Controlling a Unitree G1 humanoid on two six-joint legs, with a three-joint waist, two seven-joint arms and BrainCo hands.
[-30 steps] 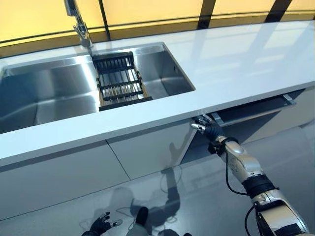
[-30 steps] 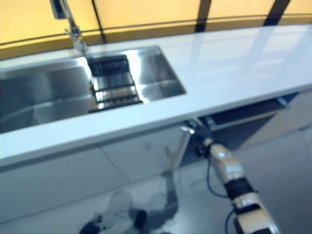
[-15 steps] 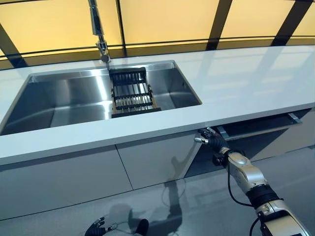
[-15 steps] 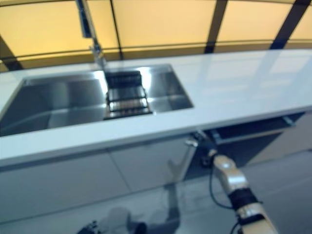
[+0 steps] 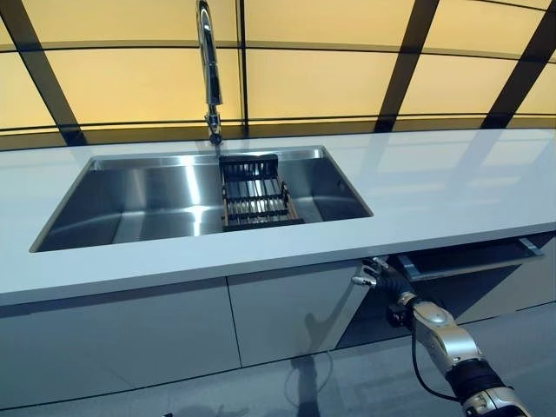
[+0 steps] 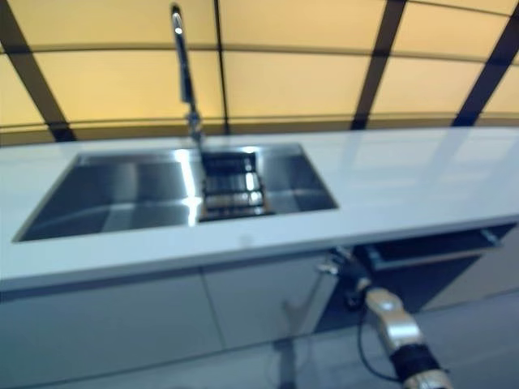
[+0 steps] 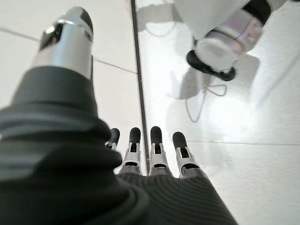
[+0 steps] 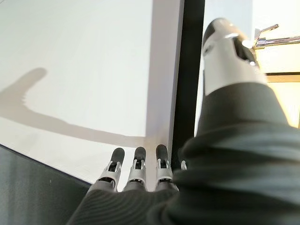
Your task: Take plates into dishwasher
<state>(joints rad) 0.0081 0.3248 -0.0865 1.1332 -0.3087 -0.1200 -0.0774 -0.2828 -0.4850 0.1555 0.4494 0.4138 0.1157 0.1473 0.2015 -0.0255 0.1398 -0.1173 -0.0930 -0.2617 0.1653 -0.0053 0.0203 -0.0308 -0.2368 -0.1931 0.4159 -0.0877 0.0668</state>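
Observation:
No plates show in any view. The dishwasher [image 5: 460,276] sits under the white counter at the right; its front is ajar, with a dark gap below the counter edge. My right hand [image 5: 379,274] reaches under the counter to the left end of that gap. In the right wrist view its fingers [image 8: 137,165] are straight, their tips against the edge of a white panel [image 8: 93,70] beside the dark slot. It holds nothing. My left hand [image 7: 150,150] hangs low over the floor with its fingers straight and empty.
A steel sink [image 5: 130,200] is set in the counter [image 5: 434,169], with a dark dish rack [image 5: 254,191] inside it and a tall faucet [image 5: 207,61] behind it. White cabinet fronts [image 5: 130,339] run below the counter. Yellow panels line the back wall.
The camera has tilted up, so the whole scene sits lower and my left hand has left the eye views. My right hand stays at the dishwasher's edge.

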